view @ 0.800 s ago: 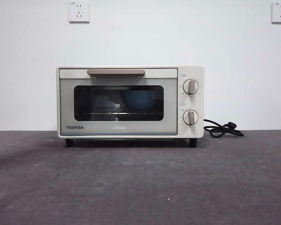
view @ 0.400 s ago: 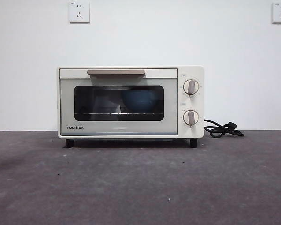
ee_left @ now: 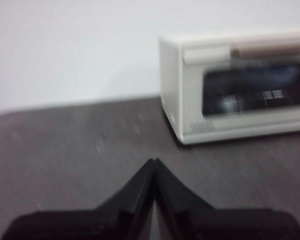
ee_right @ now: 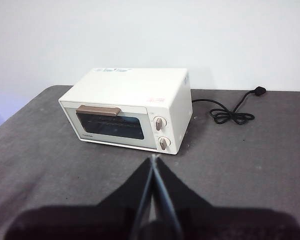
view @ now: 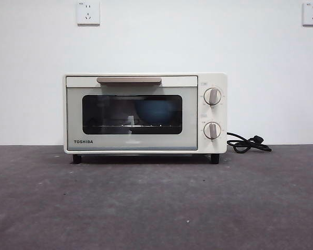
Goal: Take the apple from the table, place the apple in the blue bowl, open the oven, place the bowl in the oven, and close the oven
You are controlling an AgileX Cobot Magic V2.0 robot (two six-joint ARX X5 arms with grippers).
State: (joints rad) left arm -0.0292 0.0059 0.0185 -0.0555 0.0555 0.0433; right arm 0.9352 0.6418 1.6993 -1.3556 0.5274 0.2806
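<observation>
Front view shows the cream oven (view: 145,113) standing shut on the grey desk (view: 156,203), the blue bowl (view: 154,111) dim behind its dark window. Left gripper (ee_left: 154,162) and right gripper (ee_right: 153,159) hang well back from it, jaws pressed together, empty.

No visible change around the oven (view: 145,113), perhaps only a faint brightening.

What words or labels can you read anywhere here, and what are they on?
"TOSHIBA": on the oven door, lower corner.
Small marks around the two knobs: too small to read.
Stickers on the oven's top: too small to read.
Tiny marks on the wall sockets: unreadable.
</observation>
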